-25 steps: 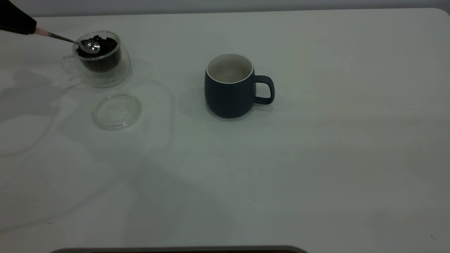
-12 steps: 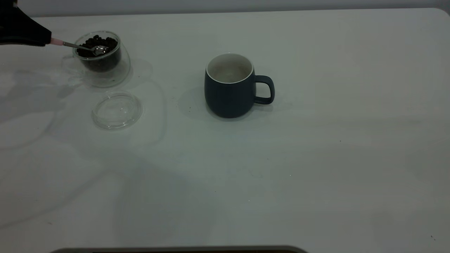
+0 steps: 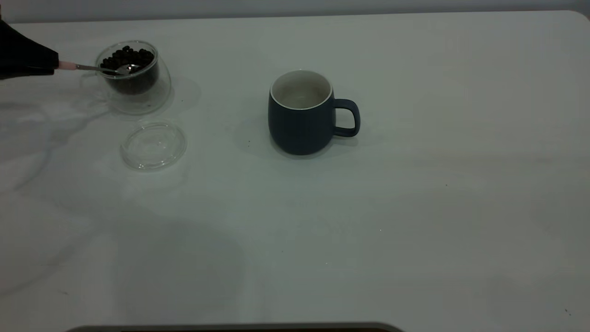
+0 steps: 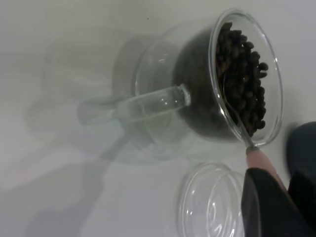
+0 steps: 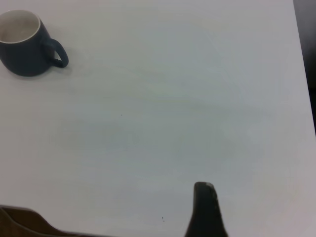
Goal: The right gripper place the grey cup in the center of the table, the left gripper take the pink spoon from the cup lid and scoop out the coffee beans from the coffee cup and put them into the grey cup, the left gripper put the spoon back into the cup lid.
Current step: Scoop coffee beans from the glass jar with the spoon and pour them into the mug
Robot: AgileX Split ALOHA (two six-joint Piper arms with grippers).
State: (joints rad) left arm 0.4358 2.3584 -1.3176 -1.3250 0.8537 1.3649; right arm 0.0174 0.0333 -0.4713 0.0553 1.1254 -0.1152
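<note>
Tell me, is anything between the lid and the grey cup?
Nothing: the exterior view shows only bare table between the lid and the grey cup.

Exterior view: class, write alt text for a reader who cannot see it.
At the table's far left, the left gripper holds the pink spoon with its bowl dipped into the coffee beans in the coffee cup. The cup lid lies nearby; the grey cup stands centrally.
</note>
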